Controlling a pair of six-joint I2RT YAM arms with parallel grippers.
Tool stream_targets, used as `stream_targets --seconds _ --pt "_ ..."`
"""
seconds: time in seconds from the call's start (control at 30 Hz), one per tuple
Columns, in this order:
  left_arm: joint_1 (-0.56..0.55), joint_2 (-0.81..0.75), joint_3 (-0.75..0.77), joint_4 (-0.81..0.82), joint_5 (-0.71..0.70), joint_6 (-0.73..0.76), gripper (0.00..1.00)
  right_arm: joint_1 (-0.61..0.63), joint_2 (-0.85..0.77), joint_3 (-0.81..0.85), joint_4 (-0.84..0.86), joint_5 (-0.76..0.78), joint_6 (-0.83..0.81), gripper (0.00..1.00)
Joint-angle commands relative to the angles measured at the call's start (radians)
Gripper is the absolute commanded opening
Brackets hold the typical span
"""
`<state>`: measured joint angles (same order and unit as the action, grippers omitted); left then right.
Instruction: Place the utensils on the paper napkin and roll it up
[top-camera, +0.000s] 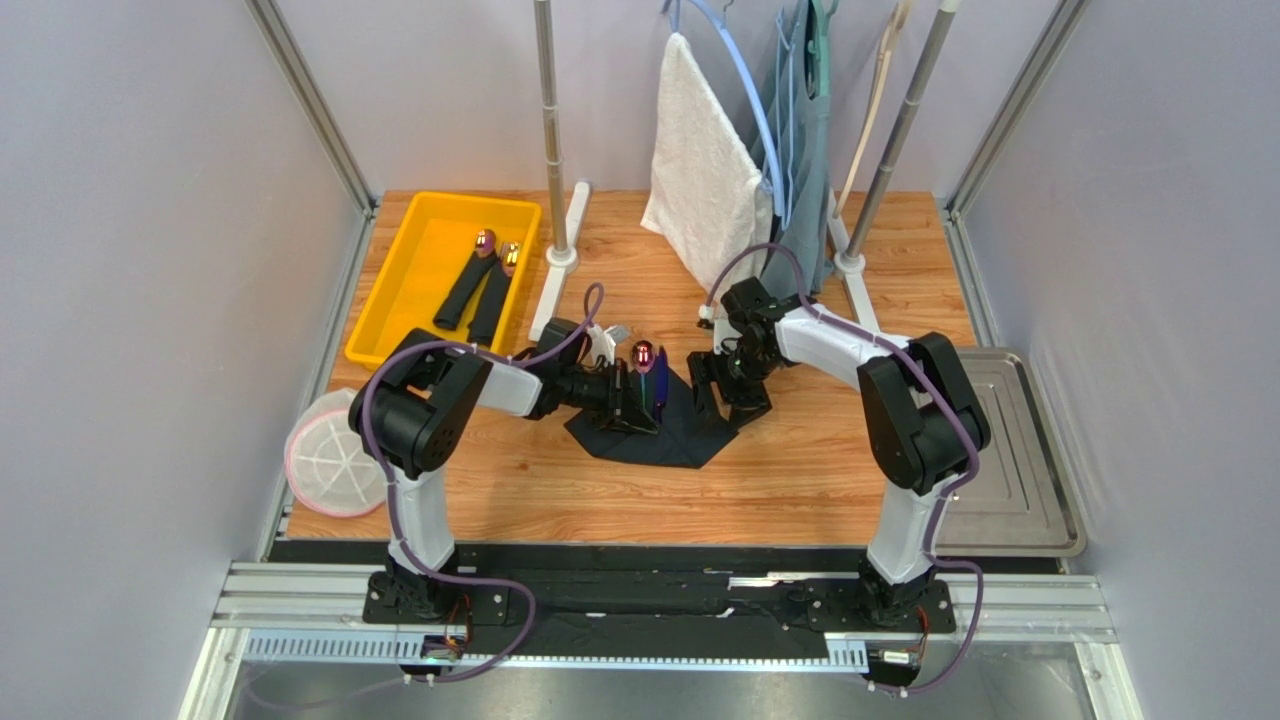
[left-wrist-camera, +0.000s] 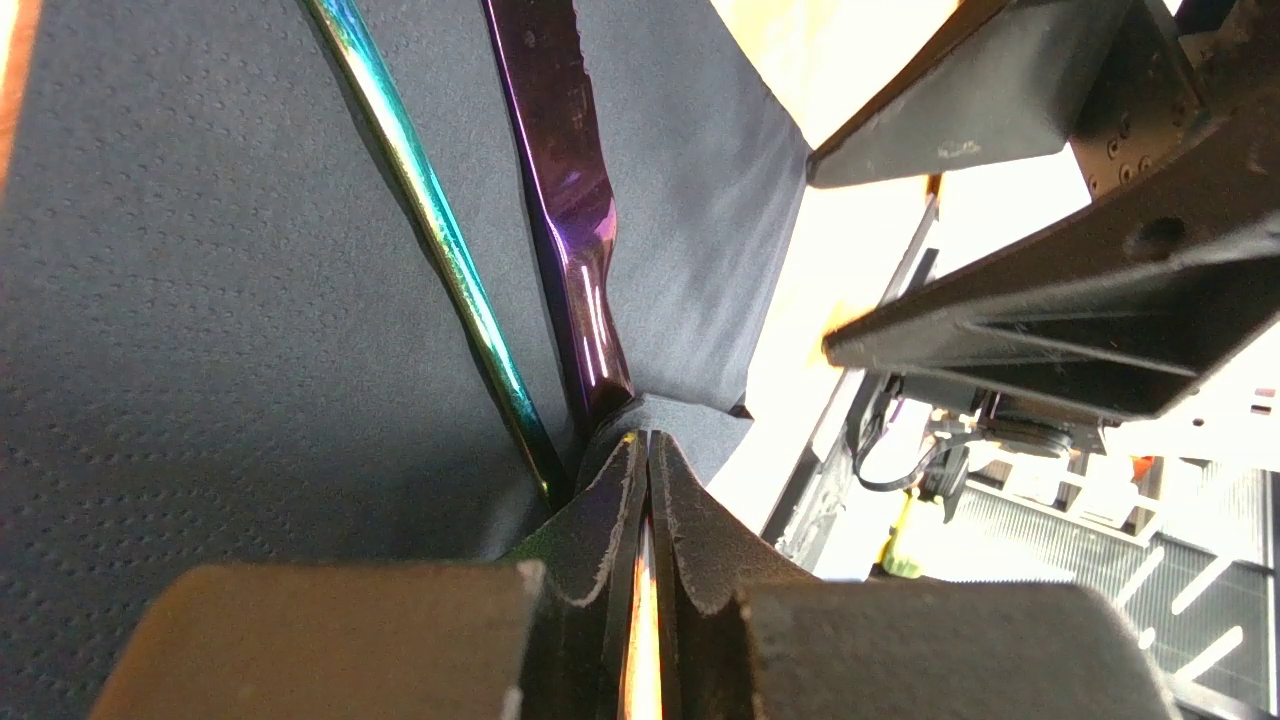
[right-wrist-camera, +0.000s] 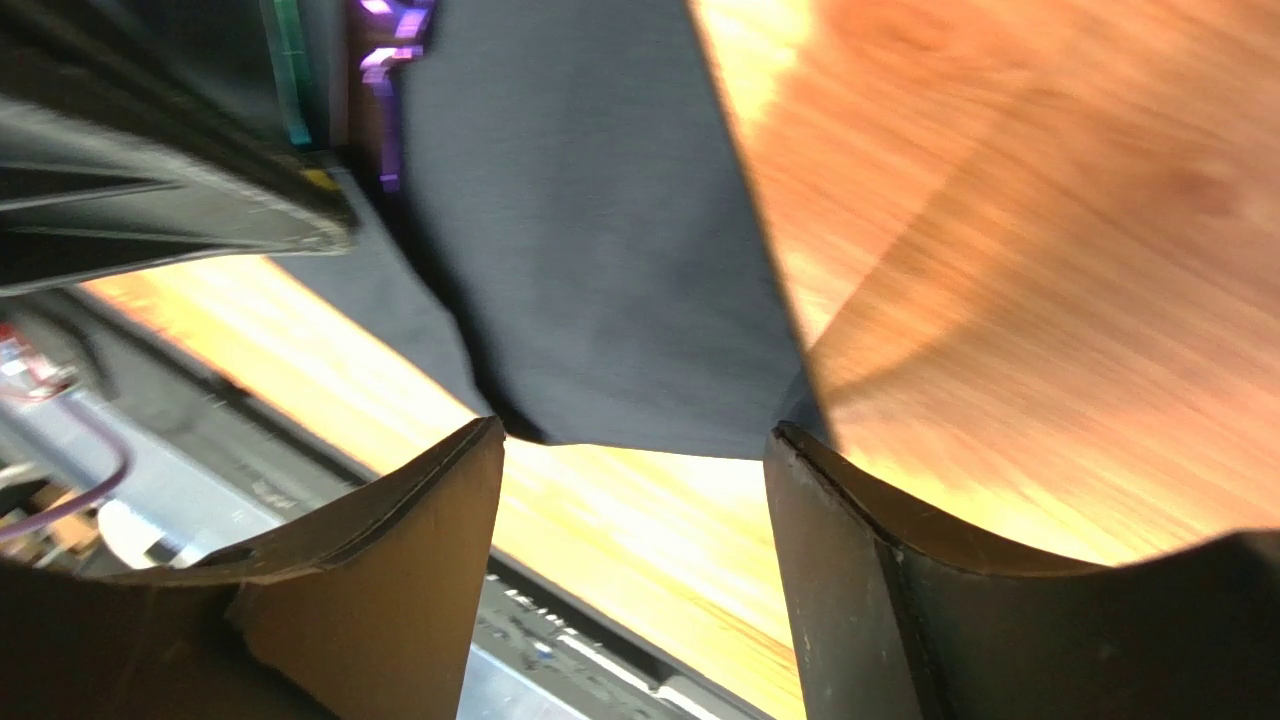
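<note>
Utensils (left-wrist-camera: 579, 225) lay on the paper napkin (left-wrist-camera: 181, 300).
Left gripper (left-wrist-camera: 649, 453) was clenched beside them; right gripper (right-wrist-camera: 634, 438) gaped over the napkin's corner.

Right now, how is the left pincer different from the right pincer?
The left pincer is squeezed shut, but the right pincer is wide open. The left pincer's tips sit right at the ends of the utensils, while the right pincer is empty, with a corner of the paper napkin showing in its gap. Both are black and at that napkin.

A robot lab cell: grey partition walls (top-camera: 135, 270), aluminium mounting rail (top-camera: 301, 608).
</note>
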<state>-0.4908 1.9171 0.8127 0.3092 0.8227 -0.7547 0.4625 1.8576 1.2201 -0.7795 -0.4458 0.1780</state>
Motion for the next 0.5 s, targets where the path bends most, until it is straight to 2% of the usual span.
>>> stream_targets --seconds 0.0,0.1,0.13,0.3,0.4,0.47 --pt "-0.002 0.016 0.009 0.01 -0.037 0.025 0.1 0.005 -0.029 0.009 -0.02 0.119 -0.026 0.69" --pt "-0.002 0.019 0.008 0.01 -0.036 0.025 0.09 0.005 -0.011 0.004 -0.014 0.159 -0.018 0.71" --pt "-0.002 0.017 0.009 0.01 -0.037 0.025 0.09 0.005 -0.008 0.004 -0.01 0.165 -0.014 0.78" --pt "-0.002 0.016 0.009 0.008 -0.037 0.026 0.09 0.015 0.034 -0.005 0.011 0.154 0.006 0.79" --pt "-0.002 0.016 0.009 0.01 -0.039 0.026 0.09 0.019 0.054 -0.004 0.014 0.061 0.026 0.74" --pt "-0.002 0.019 0.008 0.01 -0.04 0.026 0.09 0.019 0.068 -0.005 0.026 -0.022 0.041 0.68"
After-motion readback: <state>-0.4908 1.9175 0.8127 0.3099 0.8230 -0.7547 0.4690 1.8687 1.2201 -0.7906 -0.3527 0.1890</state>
